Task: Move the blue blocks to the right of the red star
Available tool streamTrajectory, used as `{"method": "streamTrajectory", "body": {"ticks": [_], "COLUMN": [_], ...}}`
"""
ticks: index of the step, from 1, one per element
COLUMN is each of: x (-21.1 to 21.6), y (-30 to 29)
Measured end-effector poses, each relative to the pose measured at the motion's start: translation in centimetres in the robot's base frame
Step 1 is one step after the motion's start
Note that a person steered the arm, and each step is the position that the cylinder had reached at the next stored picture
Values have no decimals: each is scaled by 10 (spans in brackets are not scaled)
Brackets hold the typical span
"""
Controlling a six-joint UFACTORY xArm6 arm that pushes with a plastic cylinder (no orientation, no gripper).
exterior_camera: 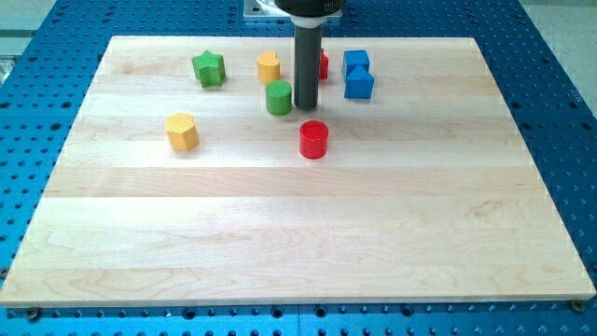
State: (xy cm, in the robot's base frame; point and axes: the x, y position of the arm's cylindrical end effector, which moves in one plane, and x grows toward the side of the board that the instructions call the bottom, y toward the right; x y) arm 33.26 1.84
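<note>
Two blue blocks touch each other at the view's top right of centre: a blue cube and below it a blue block with a peaked top. A red block, mostly hidden behind the rod, sits just left of them; its shape cannot be made out. My tip rests on the board just right of the green cylinder, left of the lower blue block and above the red cylinder.
A green star sits at the top left. A yellow block sits left of the rod. A yellow hexagonal block sits at the left. The wooden board lies on a blue perforated table.
</note>
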Motion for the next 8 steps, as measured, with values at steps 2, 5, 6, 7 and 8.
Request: {"method": "streamTrajectory", "body": {"ticks": [2, 5, 6, 7, 8], "x": [-4, -6, -32, -25, 52], "y": [79, 136, 136, 136, 120]}}
